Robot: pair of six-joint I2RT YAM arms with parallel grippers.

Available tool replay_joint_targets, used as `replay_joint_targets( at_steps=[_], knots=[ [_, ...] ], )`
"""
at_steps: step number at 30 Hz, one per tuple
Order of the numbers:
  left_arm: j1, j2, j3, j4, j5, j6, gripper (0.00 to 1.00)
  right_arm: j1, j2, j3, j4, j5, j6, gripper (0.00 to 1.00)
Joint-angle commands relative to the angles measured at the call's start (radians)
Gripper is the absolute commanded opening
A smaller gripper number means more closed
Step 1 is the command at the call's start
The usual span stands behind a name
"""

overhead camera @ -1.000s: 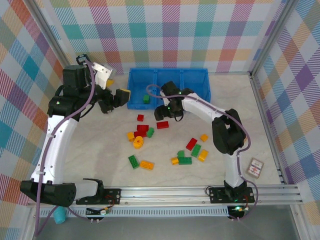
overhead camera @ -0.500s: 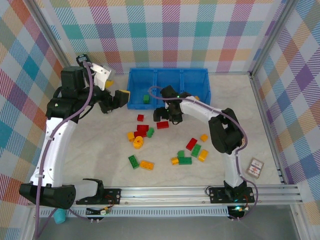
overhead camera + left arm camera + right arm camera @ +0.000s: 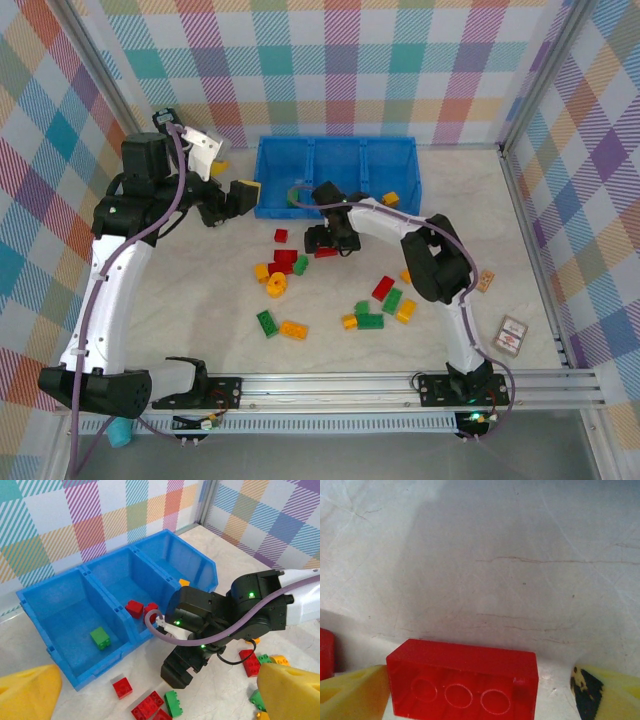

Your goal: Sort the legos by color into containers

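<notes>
From above, the right end effector [image 3: 325, 243] has dropped since a second ago from the front wall of the low blue plastic tray [image 3: 340, 150] to the pale marbled worktop [image 3: 200, 285]. It now sits over a red rectangular plastic brick [image 3: 327, 252] just below the tray at frame centre. Its elbow has folded leftward, uncovering an orange brick [image 3: 390, 199] in the right-hand compartment and a small tan piece [image 3: 486, 281] at the right. The left end effector [image 3: 233, 177] hangs where it was at the tray's left end, jaws wide apart. The red brick's long axis runs left to right across the frame, and other red, green and yellow-orange bricks [image 3: 370, 321] lie scattered lower down. The left wrist view makes plain the compartments that the arm partly masks from above: a green brick [image 3: 101, 638] in the left one, two red bricks [image 3: 135, 608] in the middle, and the orange one at the far right. The right wrist view gives the close detail. The red brick lies crosswise between the yellow pads [image 3: 607, 695], long axis from pad to pad, with a face bearing three rings turned to the lens. The lower-left pad is against its end and the lower-right pad stands off by a gap, so the jaws straddle it, apart and unclamped.
</notes>
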Motion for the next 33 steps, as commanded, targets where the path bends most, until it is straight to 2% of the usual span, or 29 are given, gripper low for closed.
replay_joint_targets(
  at_steps=[1,8,13,18,24,33],
  knots=[
    [0.007,-0.023,0.019,0.005,0.024,-0.003,1.0,0.011,0.052,0.029,-0.011,0.021,-0.028,0.89],
    [0.007,-0.025,0.019,0.005,0.022,-0.003,1.0,0.017,0.079,0.055,-0.046,0.055,-0.036,0.78],
    [0.009,-0.027,0.018,0.006,0.018,-0.002,1.0,0.017,0.049,0.041,-0.064,0.086,-0.059,0.63],
    [0.01,-0.033,0.016,0.006,0.012,0.0,1.0,0.003,-0.017,0.099,-0.178,0.143,-0.125,0.6],
    [0.009,-0.032,0.015,0.009,0.012,0.0,1.0,-0.034,-0.104,0.16,-0.163,0.245,-0.224,0.58],
    [0.009,-0.023,0.018,0.005,0.005,0.003,1.0,-0.084,0.041,0.395,-0.016,0.359,-0.477,0.57]
  ],
)
